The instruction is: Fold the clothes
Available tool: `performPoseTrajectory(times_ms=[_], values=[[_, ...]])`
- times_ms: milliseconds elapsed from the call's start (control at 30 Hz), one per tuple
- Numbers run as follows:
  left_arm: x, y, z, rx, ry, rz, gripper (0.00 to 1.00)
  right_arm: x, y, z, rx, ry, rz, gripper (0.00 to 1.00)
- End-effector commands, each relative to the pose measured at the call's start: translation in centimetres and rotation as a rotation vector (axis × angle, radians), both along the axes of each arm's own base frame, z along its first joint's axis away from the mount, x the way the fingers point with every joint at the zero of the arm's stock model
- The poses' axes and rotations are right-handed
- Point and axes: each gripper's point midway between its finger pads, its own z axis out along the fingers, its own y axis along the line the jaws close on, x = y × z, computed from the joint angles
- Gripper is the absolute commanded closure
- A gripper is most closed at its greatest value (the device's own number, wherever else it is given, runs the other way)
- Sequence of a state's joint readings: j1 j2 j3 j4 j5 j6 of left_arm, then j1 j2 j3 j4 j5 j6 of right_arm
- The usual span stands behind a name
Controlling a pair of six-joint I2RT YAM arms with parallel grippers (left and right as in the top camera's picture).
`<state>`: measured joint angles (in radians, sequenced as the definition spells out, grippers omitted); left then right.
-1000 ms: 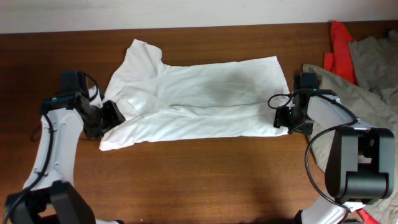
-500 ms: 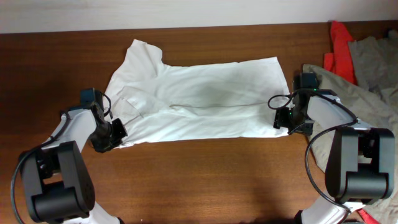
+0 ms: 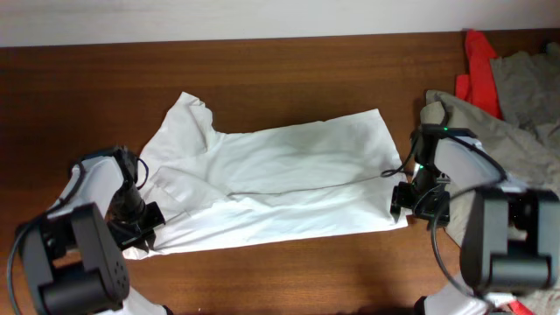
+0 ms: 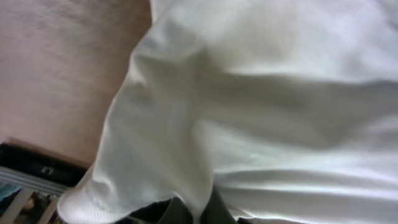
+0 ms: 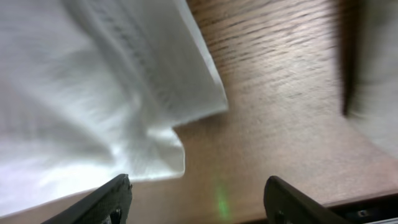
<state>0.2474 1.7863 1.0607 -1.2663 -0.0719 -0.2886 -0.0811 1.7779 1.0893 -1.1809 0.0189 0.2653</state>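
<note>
A white shirt (image 3: 280, 175) lies spread across the brown table (image 3: 306, 280), its collar end to the left. My left gripper (image 3: 144, 229) is at the shirt's front-left edge, shut on a fold of the white cloth (image 4: 249, 93). In the left wrist view the fabric is pinched between the dark fingertips of that gripper (image 4: 202, 211). My right gripper (image 3: 404, 199) is at the shirt's front-right hem corner. In the right wrist view the gripper (image 5: 198, 186) stands open above bare wood, with the shirt's corner (image 5: 168, 155) just ahead of the left finger and nothing between the fingers.
A heap of other clothes sits at the right edge: a khaki-grey garment (image 3: 516, 96) and a red one (image 3: 477, 70). The grey cloth (image 5: 373, 74) lies close to the right gripper's right side. Bare wood runs along the table's front.
The left gripper shut on the shirt's front-left edge and pulled it toward the front. The whole shirt shifted frontward. The right gripper moved frontward to the hem corner, still open.
</note>
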Motion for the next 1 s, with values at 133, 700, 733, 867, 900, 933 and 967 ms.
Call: performPoseTrajectory(times_ms=[133,700,733,867,900,933,967], values=[[8.6,-0.9,9.2,-0.041,-0.595,-0.052,0.24,6.2,-0.9,9.7,-0.052,-0.443,-0.004,0.01],[32.7,-1.7,2.5,-0.004,-1.180,-0.432,0.21,6.6,0.0,10.2,0.001,-0.470,0.045,0.01],[32.8,-1.4,1.4,0.006,-1.169,-0.429,0.21,6.6,0.0,10.2,0.001,-0.470,0.045,0.01],[33.1,-1.3,-1.5,0.001,-1.142,-0.426,0.23,6.6,0.0,10.2,0.002,-0.470,0.044,0.01],[32.9,-1.4,-2.2,-0.007,-1.130,-0.425,0.29,6.6,0.0,10.2,0.002,-0.470,0.044,0.01],[32.8,-1.5,-2.5,-0.010,-1.122,-0.425,0.30,6.6,0.0,10.2,0.002,-0.470,0.044,0.01],[32.7,-1.5,-2.9,-0.011,-1.114,-0.440,0.32,6.6,0.0,10.2,0.002,-0.470,0.044,0.01]])
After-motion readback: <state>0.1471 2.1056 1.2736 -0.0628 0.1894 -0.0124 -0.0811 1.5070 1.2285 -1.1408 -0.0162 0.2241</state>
